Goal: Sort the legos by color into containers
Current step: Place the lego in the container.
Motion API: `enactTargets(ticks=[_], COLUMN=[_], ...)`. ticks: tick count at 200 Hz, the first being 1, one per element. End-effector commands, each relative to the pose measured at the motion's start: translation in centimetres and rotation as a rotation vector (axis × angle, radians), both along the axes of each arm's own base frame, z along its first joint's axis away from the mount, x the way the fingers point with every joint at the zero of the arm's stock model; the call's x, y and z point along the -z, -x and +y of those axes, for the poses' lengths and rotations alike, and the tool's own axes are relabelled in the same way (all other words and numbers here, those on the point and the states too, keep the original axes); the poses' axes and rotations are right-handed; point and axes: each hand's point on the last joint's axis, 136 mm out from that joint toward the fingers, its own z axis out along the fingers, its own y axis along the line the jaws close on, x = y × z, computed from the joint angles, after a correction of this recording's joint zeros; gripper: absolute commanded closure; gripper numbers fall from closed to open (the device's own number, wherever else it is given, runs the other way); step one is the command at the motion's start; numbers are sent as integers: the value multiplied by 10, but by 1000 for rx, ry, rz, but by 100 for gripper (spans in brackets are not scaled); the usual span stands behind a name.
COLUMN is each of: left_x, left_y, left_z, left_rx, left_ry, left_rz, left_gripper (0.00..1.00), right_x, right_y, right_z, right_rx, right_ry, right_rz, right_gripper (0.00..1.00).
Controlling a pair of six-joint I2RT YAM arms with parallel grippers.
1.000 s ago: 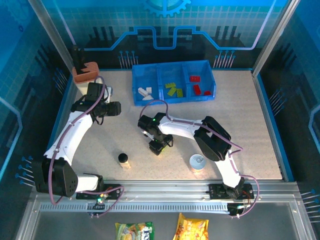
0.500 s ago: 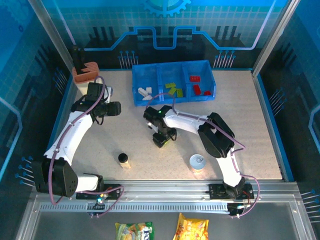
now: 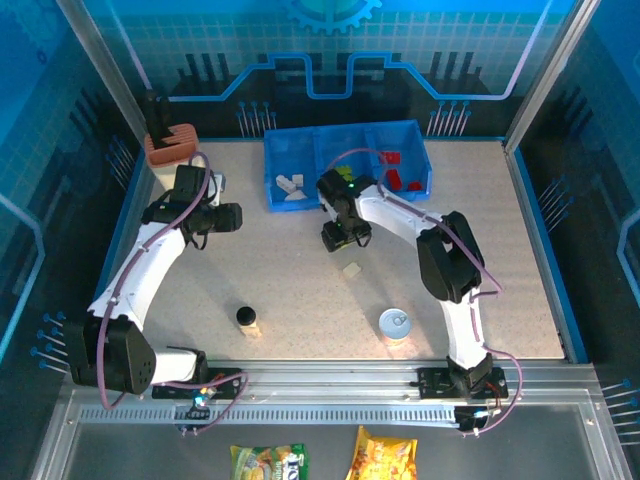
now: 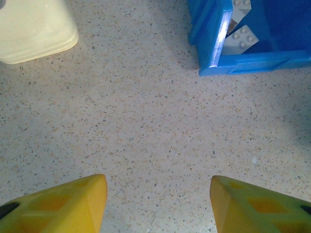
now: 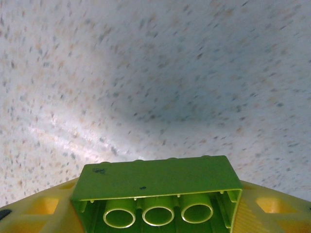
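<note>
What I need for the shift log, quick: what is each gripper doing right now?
Left gripper: open, holding nothing.
Right gripper: closed on a lime green lego.

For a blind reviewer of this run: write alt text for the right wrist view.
A lime green brick sits clamped in the right gripper, its hollow underside with three round tubes facing the camera, yellow fingers showing at either side. Beyond it lies the speckled table, with a soft shadow across the middle.
</note>
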Motion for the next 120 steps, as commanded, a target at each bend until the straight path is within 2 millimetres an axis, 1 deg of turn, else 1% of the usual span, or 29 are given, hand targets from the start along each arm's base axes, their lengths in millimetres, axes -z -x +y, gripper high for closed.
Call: enactTargets(ticks=[1, 13, 43, 80, 105, 120], left_x=[0, 0, 0, 0, 0, 1], left_y=[1, 1, 2, 1, 1, 1], left_z=[3, 4, 5, 6, 7, 8], left_rx=[6, 5, 1, -2, -5, -8], left_ry=[-10, -13, -18, -20, -20, -21], left_rz=[-6, -6, -7, -8, -6, -5], left_gripper=[41, 41, 41, 41, 41, 41], right_x=[-22, -27, -36, -48, -49, -46], right_y=[-25, -35, -63, -96, -115, -125], right_z=[4, 5, -1, -7, -11, -13], right_rx=[76, 88, 151, 189, 212, 226], right_ry=[-77, -102, -138, -165, -171, -169], right_rz=[-63, -86, -134, -192, -214, -220], right_gripper=[39, 39, 39, 39, 39, 39])
